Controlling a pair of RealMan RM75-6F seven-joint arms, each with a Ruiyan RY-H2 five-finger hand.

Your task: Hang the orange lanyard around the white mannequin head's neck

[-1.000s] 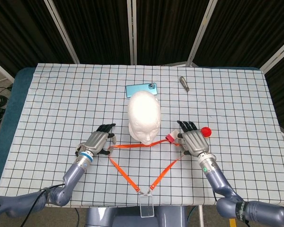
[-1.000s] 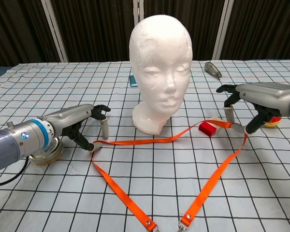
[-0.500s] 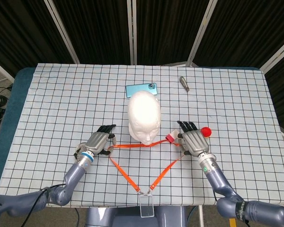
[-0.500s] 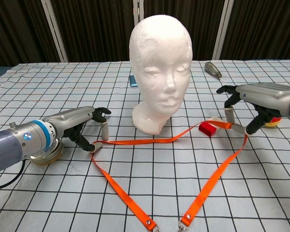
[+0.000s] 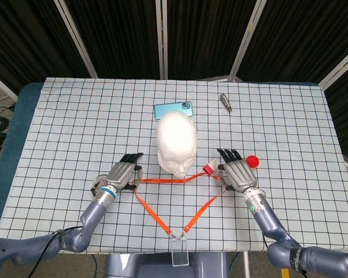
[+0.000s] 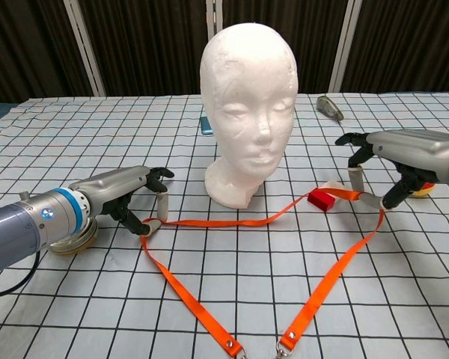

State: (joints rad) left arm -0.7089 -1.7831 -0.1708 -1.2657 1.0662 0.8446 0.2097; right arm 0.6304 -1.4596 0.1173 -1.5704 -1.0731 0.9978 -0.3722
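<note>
Both hands pinch the orange lanyard [image 6: 232, 221] flat on the table at lower centre, left hand [image 6: 127, 196] nudged inward versus earlier, right hand [image 6: 393, 161] static; mannequin head [image 6: 248, 97] neck unlooped.

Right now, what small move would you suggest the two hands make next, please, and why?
Probably lift both hands together: the left hand and right hand each pinch the lanyard, whose loop lies flat on the table in front of the mannequin head, not yet over it.
</note>
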